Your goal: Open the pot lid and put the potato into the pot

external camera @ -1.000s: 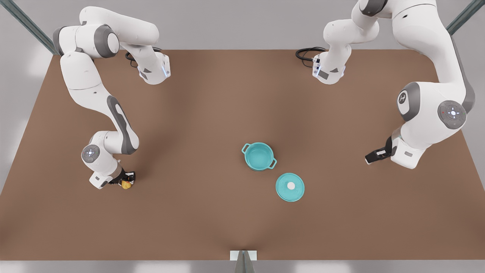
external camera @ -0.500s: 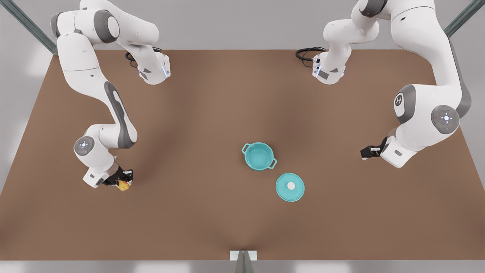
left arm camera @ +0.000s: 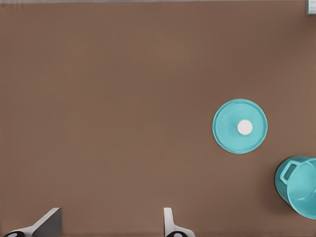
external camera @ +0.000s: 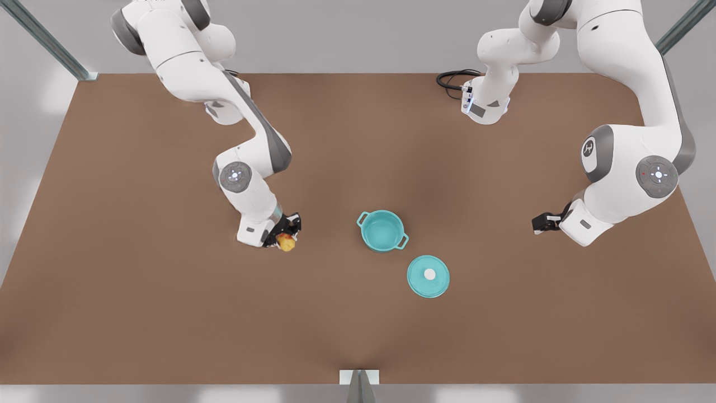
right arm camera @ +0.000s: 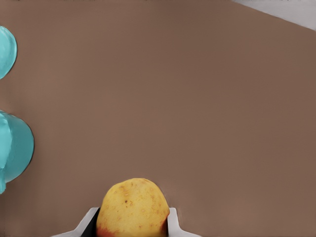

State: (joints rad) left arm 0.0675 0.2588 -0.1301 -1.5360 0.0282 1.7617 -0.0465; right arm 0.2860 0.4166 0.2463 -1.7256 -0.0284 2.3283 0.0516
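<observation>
The potato [external camera: 287, 243], yellow with an orange-red patch, is held in my right gripper [external camera: 284, 237], which is shut on it to the front view's left of the pot [external camera: 364, 232]. In the right wrist view the potato [right arm camera: 133, 207] sits between the fingers [right arm camera: 172, 223], with the pot [right arm camera: 17, 145] off to one side. The teal pot stands uncovered with nothing inside. The pot lid [external camera: 428, 275] lies flat on the table beside it, white knob up. My left gripper [external camera: 540, 223] waits open at the front view's right; its wrist view shows the lid [left arm camera: 240, 126] and the pot [left arm camera: 301, 186].
The brown table [external camera: 168, 313] has bare surface all around the pot and lid. Both arm bases and a black cable [external camera: 450, 78] sit at the far edge. A small white bracket [external camera: 359, 376] marks the near edge.
My right gripper has carried the potato from the front view's far left across toward the pot. The left arm moved slightly toward the pot at first. Pot and lid have not moved.
</observation>
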